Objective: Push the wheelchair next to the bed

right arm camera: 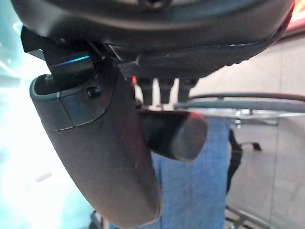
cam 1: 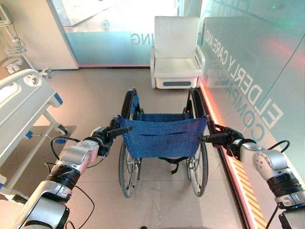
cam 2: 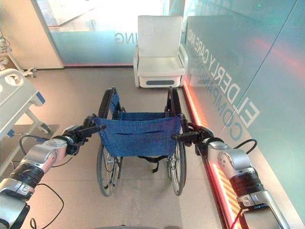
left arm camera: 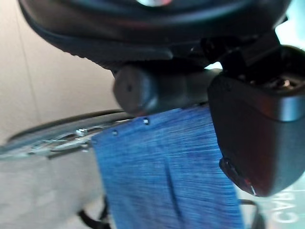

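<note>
Dark L hand [cam 1: 106, 136] + R hand [cam 1: 228, 139] | open at wheelchair [cam 1: 162, 138] handles

We see a white armchair [cam 1: 176, 50] on the beige floor [cam 1: 95, 95], its back to a bright frosted glass wall [cam 1: 109, 45] and its side close to the teal glass wall [cam 1: 248, 62] at the right. That teal wall bears large pale lettering. Along its foot runs a glowing red strip [cam 1: 217, 117], and nearer us the floor beside it carries striped orange marking [cam 1: 248, 186]. A wire basket [cam 1: 14, 50] hangs on a wheeled stand by the cream wall [cam 1: 40, 33] at the far left.
</note>
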